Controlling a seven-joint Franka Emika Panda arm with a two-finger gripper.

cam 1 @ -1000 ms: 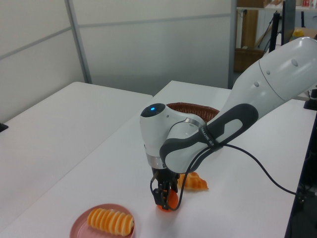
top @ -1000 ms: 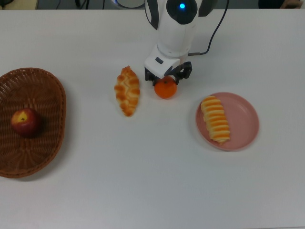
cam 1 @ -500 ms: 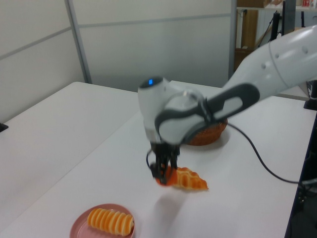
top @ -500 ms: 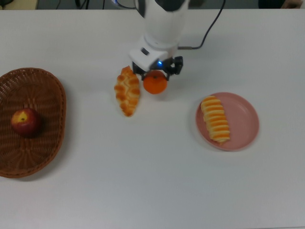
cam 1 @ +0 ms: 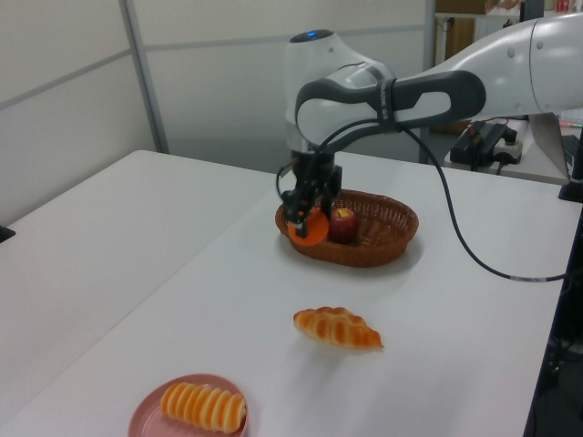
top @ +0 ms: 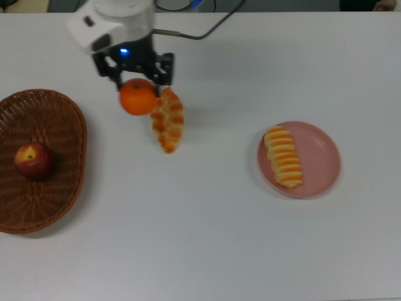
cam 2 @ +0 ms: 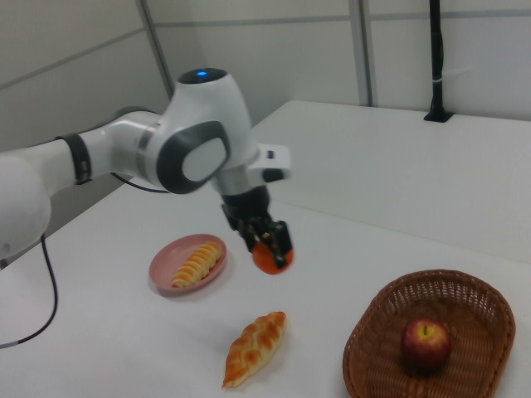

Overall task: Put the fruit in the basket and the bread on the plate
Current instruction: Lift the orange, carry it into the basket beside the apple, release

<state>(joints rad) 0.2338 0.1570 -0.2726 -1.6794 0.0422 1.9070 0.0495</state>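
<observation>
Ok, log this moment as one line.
end effector: shut on mandarin, airborne | apple: in basket | striped roll: on plate | braided pastry: on table

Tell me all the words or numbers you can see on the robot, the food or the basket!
None: no word, label or number can be read anywhere, not on the claw, the mandarin it holds, the wicker basket or the pink plate.

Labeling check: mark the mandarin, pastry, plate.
mandarin [top: 138, 99], top view, middle of its peel
pastry [cam 2: 255, 348], right view, middle of the braid
plate [top: 321, 155], top view, bare part beside the roll
</observation>
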